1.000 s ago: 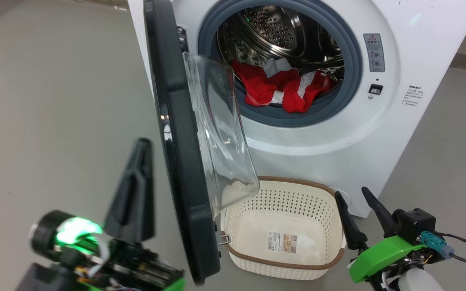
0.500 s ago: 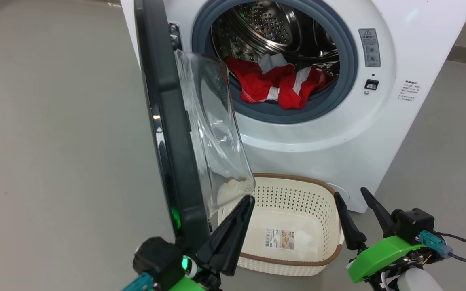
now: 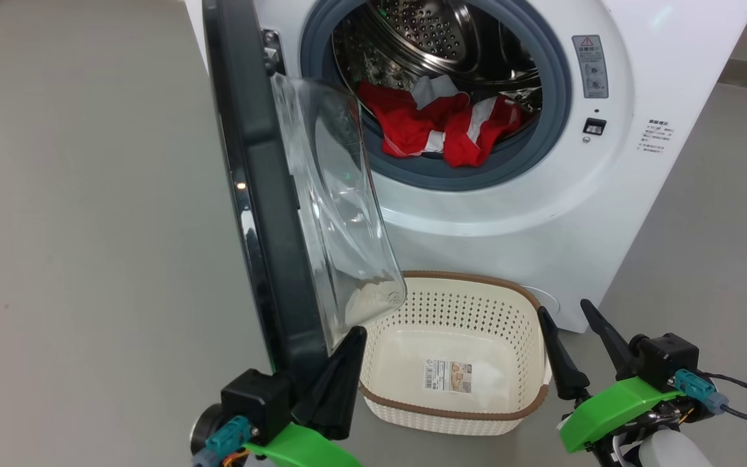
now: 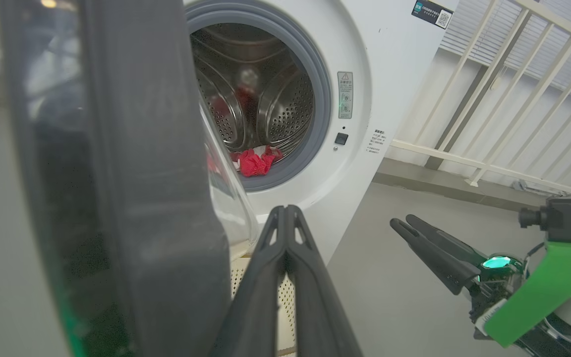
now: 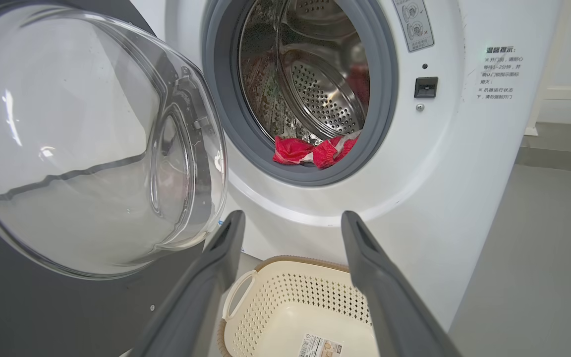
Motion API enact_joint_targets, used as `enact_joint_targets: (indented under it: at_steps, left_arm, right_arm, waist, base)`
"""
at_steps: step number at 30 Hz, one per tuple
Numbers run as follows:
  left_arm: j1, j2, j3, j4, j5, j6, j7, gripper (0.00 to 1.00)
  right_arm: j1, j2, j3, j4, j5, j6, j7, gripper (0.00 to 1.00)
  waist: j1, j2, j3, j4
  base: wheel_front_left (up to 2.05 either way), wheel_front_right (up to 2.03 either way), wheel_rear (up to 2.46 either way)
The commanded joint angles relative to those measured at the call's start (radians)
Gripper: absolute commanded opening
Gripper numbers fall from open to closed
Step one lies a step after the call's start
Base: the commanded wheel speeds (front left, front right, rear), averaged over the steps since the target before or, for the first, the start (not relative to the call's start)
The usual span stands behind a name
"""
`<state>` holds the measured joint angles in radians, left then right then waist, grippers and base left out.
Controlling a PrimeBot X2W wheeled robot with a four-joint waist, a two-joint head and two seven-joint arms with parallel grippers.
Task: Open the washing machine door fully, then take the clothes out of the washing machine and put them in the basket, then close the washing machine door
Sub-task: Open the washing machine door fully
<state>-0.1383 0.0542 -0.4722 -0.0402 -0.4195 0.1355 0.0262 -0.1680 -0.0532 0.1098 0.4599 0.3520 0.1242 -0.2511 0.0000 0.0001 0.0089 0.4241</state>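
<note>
A grey floor [image 3: 75,214] is seen in the head view, and on it the washing machine [image 3: 613,214] stands; the washing machine door [image 3: 260,194] is swung out toward the camera and seen nearly edge-on, its glass bowl [image 3: 334,194] turned toward the drum [image 3: 451,39]; the clothes [image 3: 441,126] are heaped at the drum's front, reaching onto the grey ring [image 3: 451,178]; the basket [image 3: 477,285] is set on the floor just before the machine, below the drum's mouth, a paper label [image 3: 448,376] on its bottom; the left gripper [image 3: 351,340] is found at the door's lower edge, on the glass side, its jaws pressed together on nothing; the right gripper [image 3: 564,310] is held just right of the basket, jaws spread and empty.

In the left wrist view the door's black rim is seen close at the left, the pressed-together jaws rising just beside it; whether it is touched cannot be told; a white railing [image 4: 464,162] is seen behind.

In the right wrist view the basket is framed between the spread jaws; the clothes are seen on the drum's lip.
</note>
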Motion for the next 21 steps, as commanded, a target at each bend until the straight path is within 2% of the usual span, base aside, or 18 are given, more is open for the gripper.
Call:
enact_joint_targets:
  at_steps: [1,15,21]
  left_arm:
    - [-0.031,0.012,0.039,-0.027,0.022,0.014,-0.001,0.0]
    - [-0.013,0.051,0.097,-0.034,0.034,0.083,0.01,0.0]
    - [0.005,0.073,0.145,-0.047,0.035,0.116,-0.01,0.0]
  right_arm:
    - [-0.043,0.003,0.022,-0.024,0.001,0.007,-0.011,1.0]
    - [-0.038,0.003,0.003,-0.014,0.001,0.007,-0.011,1.0]
    - [-0.041,0.003,0.021,-0.01,0.002,0.007,-0.011,1.0]
  waist:
    - [0.0,-0.0001,0.004,0.005]
    - [0.0,-0.0001,0.006,0.091]
    - [0.0,-0.0001,0.009,0.098]
  base:
    - [0.0,0.0,0.0]
    - [0.0,0.0,0.0]
    - [0.0,0.0,0.0]
